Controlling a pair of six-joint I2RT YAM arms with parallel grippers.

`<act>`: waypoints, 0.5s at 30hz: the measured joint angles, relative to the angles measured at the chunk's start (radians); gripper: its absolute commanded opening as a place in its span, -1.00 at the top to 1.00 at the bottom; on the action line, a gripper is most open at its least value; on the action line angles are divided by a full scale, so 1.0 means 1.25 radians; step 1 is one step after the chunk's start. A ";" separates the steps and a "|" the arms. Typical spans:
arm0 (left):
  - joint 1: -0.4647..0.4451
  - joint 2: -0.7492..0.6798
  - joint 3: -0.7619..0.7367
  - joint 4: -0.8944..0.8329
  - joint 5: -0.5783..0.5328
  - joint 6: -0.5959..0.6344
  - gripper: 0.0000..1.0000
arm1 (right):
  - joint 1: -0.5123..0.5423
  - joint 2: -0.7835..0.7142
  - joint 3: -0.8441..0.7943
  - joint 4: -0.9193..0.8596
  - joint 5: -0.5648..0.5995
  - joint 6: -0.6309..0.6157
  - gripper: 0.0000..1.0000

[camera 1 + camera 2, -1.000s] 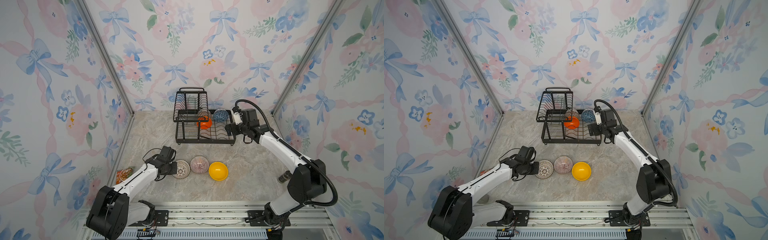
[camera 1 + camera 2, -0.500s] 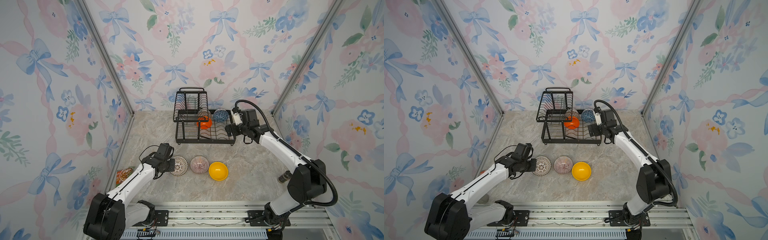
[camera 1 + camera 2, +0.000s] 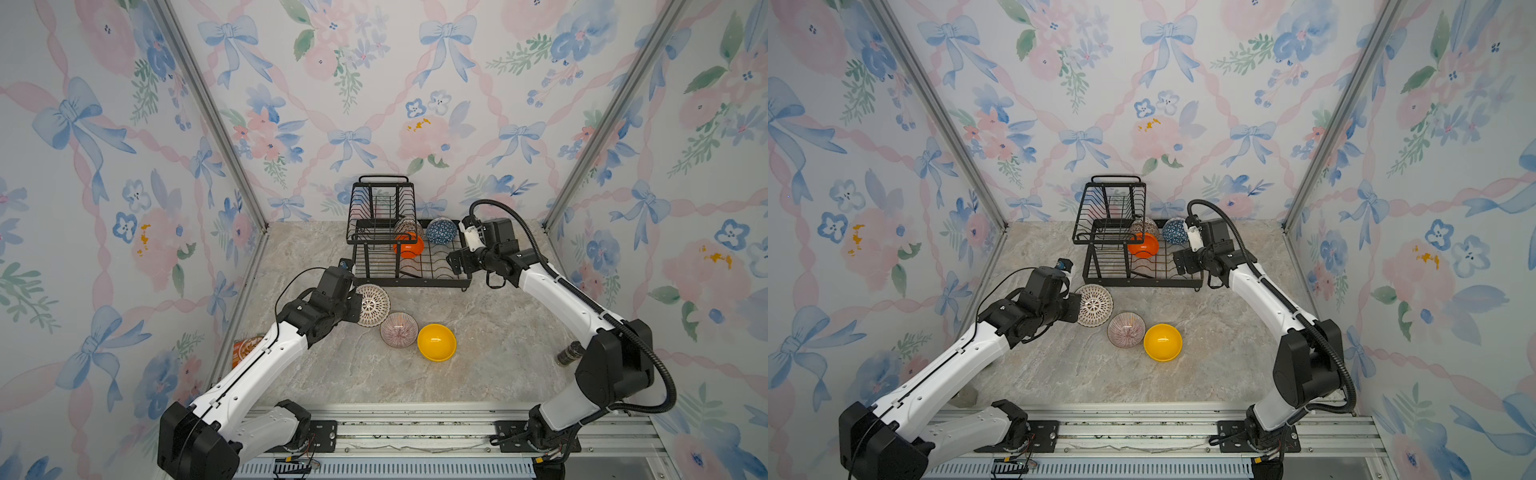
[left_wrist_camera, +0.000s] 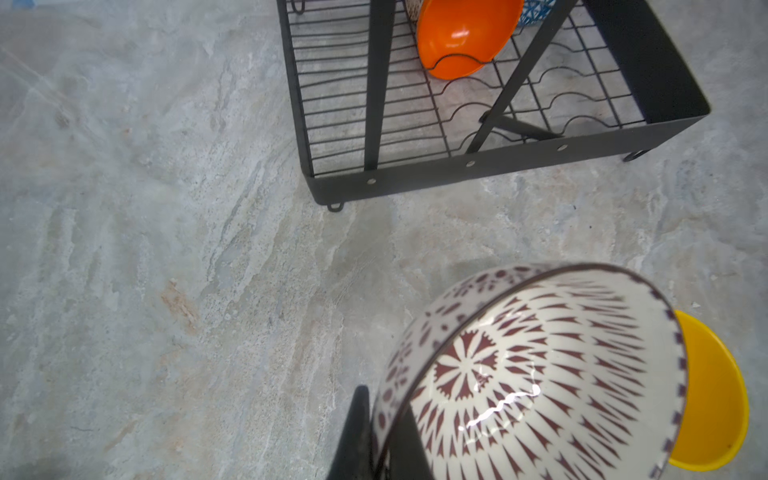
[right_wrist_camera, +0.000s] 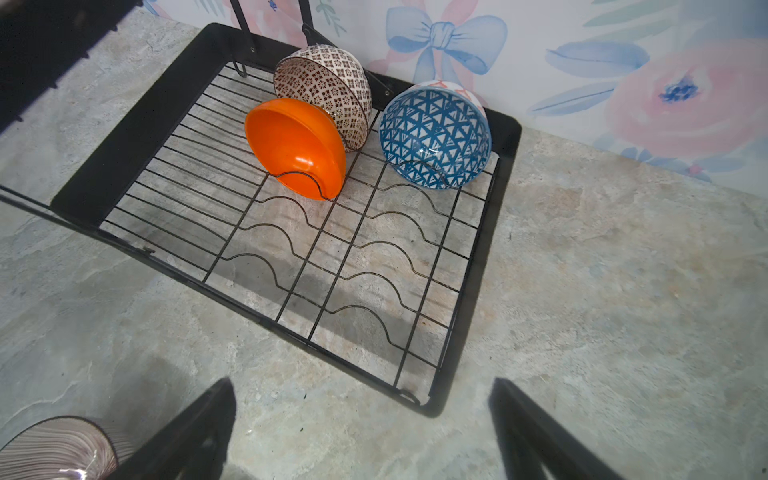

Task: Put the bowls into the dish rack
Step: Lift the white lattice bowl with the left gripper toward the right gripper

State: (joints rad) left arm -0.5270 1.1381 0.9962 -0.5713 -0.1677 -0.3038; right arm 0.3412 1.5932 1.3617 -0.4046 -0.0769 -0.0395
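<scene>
far left, an orange packet (image 3: 245,348) lies half hidden behind my left arm on the marbled table (image 3: 332,374). next along, the left gripper (image 4: 379,419) is pinched tight on the rim of the white lattice bowl (image 3: 372,304), one finger inside and one outside; the bowl is tipped up on edge with its glossy dark-red starburst inside facing the top camera, just short of the rack's front left corner. beside it on the table, the pinkish striped bowl (image 3: 399,329) sits upright with fine radial lines, touching or nearly touching the plain yellow bowl (image 3: 436,342), which is smooth and shiny. behind them stands the dish rack (image 3: 411,276), black wire with wavy slot rows in a flat tray and a raised basket with a loop handle on its left part. in the tray, near the back, the orange bowl (image 5: 295,145) stands on edge in a slot and leans against the brown-beige mosaic bowl (image 5: 328,79) behind it; the blue bowl (image 5: 434,139), with white triangles, stands on edge in the back right corner, apart from those two. the right gripper (image 5: 362,386) hovers by the rack's right side with its jaws spread wide and holding nothing. far right, a dark cylinder (image 3: 567,354) sits beside the right arm.
</scene>
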 measured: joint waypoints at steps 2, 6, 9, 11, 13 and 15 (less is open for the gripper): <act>-0.016 0.020 0.034 0.021 0.002 0.010 1.00 | 0.000 -0.018 0.000 -0.005 -0.021 0.005 -0.93; -0.029 0.056 0.071 0.080 0.033 0.022 1.00 | 0.000 -0.079 0.000 -0.014 -0.060 0.013 -0.93; -0.039 0.095 0.095 0.107 0.050 0.031 1.00 | 0.008 -0.133 0.000 -0.025 -0.084 0.017 -0.94; -0.047 0.122 0.110 0.125 0.060 0.034 1.00 | 0.016 -0.164 0.000 -0.032 -0.097 0.020 -0.93; -0.058 0.149 0.124 0.141 0.070 0.038 1.00 | 0.028 -0.186 0.000 -0.035 -0.110 0.026 -0.93; -0.070 0.177 0.143 0.154 0.078 0.043 1.00 | 0.045 -0.198 0.000 -0.038 -0.121 0.031 -0.93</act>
State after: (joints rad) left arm -0.6147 1.3598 1.1751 -0.3794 -0.0696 -0.2501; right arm 0.3981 1.3460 1.3617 -0.4519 -0.2283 -0.0013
